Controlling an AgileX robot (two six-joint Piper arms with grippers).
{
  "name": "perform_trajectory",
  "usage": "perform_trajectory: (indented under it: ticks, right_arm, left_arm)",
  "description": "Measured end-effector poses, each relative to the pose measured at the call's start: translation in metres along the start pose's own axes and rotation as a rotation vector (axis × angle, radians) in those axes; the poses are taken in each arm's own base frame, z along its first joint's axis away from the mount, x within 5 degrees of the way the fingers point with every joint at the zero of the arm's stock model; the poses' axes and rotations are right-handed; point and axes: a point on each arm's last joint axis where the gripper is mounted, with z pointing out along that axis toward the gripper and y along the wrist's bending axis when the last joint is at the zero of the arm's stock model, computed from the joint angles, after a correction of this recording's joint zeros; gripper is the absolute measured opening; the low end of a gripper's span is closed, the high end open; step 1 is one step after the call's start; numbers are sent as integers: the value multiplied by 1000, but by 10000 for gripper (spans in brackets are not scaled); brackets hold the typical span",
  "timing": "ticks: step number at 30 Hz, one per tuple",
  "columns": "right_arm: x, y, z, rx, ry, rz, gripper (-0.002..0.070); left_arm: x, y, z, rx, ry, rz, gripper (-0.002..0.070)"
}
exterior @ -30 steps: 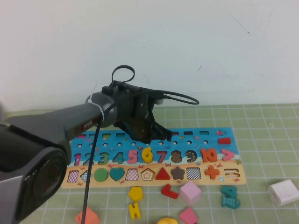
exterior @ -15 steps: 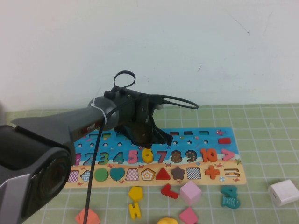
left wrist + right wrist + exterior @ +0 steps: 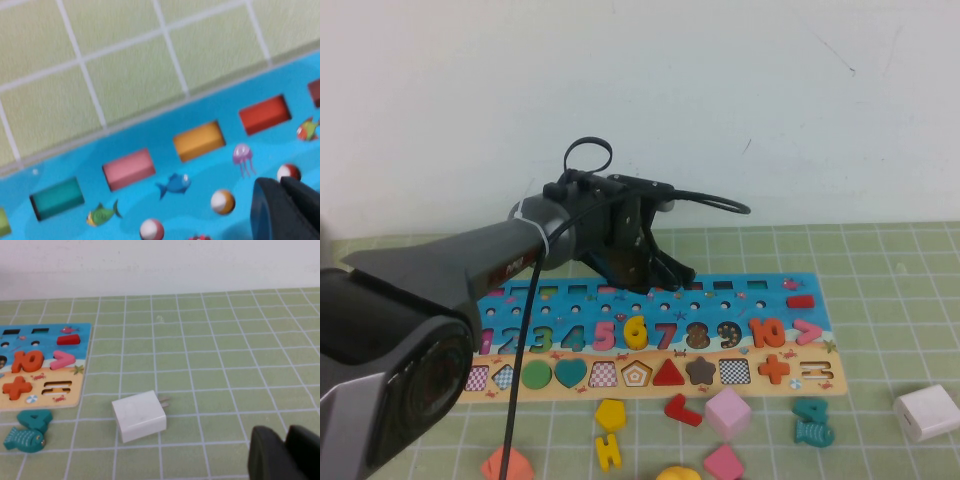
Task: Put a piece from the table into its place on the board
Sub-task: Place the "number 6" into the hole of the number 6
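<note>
Now the left gripper (image 3: 660,272) has lifted off the 6 (image 3: 636,330) and hangs over the board's (image 3: 760,385) far blue edge, holding nothing; its fingers are shut. The 6 sits not fully seated in its slot between the pink 5 (image 3: 604,334) and the 7 (image 3: 666,336), fully uncovered. On the table (image 3: 880,270) near the board lie a yellow pentagon (image 3: 610,413), a yellow ladder piece (image 3: 608,450), a red piece (image 3: 682,410), a pink block (image 3: 727,413), teal pieces (image 3: 812,421) and a white plug (image 3: 926,412). The right gripper (image 3: 280,452) hovers by the plug, nothing between its fingers.
</note>
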Motion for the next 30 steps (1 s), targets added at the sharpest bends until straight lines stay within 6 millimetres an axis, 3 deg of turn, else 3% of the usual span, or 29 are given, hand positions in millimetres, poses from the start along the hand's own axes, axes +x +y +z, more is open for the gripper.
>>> perform_trajectory:
  ticks: [6, 22, 30]
  right_arm:
    - [0, 0, 0, 0, 0, 0, 73]
    - [0, 0, 0, 0, 0, 0, 73]
    - [0, 0, 0, 0, 0, 0, 73]
  left_arm:
    - [-2, 0, 1, -4, -15, 8, -1]
    - [15, 4, 22, -36, 100, 25, -1]
    - [17, 5, 22, -43, 126, 29, -1]
